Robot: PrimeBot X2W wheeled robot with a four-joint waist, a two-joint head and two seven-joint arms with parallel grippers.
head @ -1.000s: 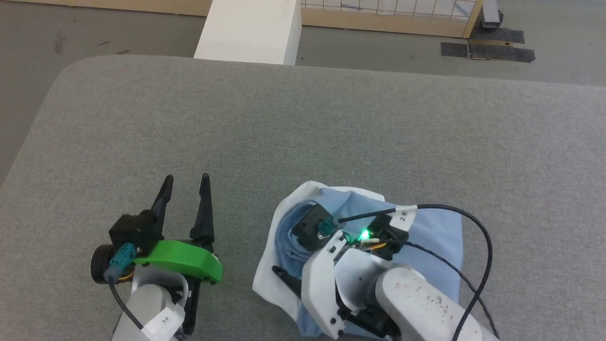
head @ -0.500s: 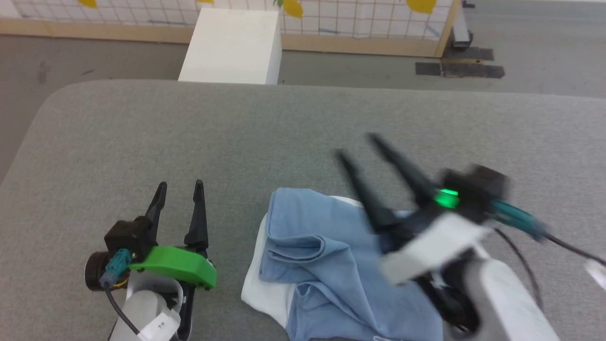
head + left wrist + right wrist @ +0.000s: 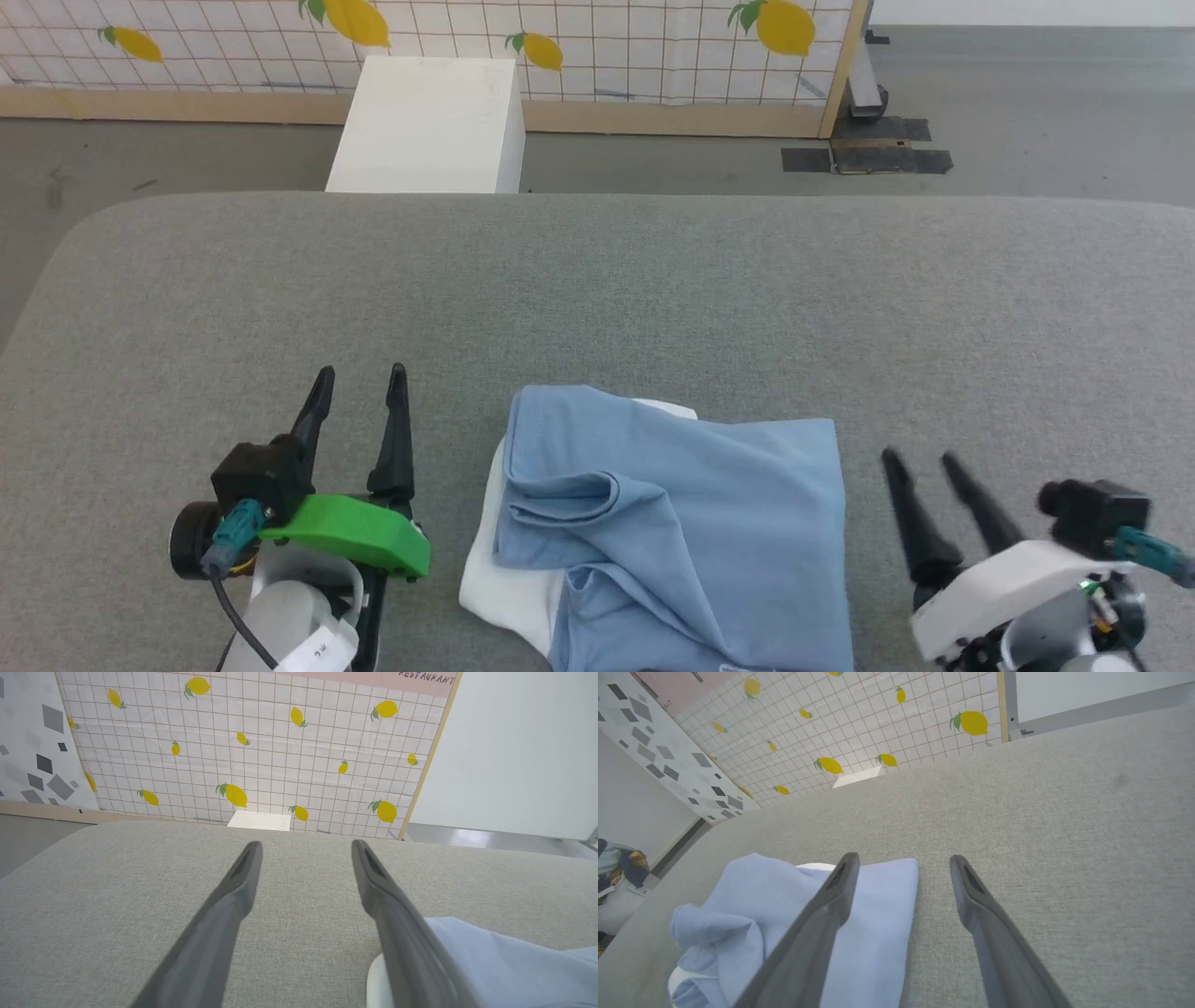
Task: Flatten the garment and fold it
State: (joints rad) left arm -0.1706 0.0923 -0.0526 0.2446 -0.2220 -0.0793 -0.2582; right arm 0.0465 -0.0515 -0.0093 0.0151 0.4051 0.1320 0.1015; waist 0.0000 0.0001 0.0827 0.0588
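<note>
The light blue garment (image 3: pixel 691 523) lies in a folded bundle at the near middle of the grey table (image 3: pixel 597 299), with a creased flap on its left and white inner fabric showing at its left edge. My left gripper (image 3: pixel 359 378) rests open to its left, a short gap away. To the garment's right my right gripper (image 3: pixel 920 457) is open and empty above the table. The right wrist view has the garment (image 3: pixel 794 919) under and left of the left finger. In the left wrist view the garment (image 3: pixel 504 966) lies at lower right.
A white box (image 3: pixel 425 126) stands on the floor beyond the table's far edge. Behind it runs a lemon-print tiled screen (image 3: pixel 597 37) with a wooden frame. Black tape patches (image 3: pixel 868 159) mark the floor at the back right. The table's far half is bare grey fabric.
My right gripper has lifted off the garment, swung right and is still moving, open, beside it. The head camera has tilted up, showing more of the far wall. The left gripper stays put.
</note>
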